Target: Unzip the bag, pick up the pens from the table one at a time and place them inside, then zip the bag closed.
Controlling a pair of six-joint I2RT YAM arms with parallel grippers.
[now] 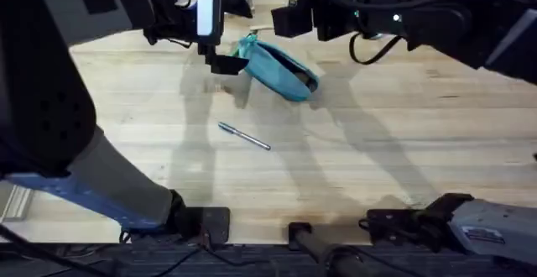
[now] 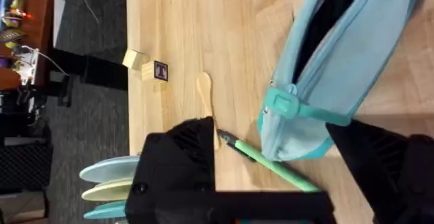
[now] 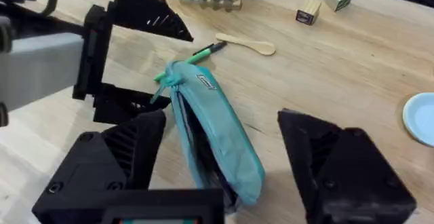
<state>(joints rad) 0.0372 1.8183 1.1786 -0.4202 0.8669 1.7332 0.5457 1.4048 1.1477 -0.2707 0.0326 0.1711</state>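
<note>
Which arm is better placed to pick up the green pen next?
Left, probably. The left gripper is open, with the bright green pen lying between its fingers beside the teal fabric pouch. The right gripper is open over the pouch.

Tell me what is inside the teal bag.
The bag is unzipped, its opening a dark gap with no pen visible inside. The green pen lies outside, by its end. The silver pen lies apart on the table.
</note>
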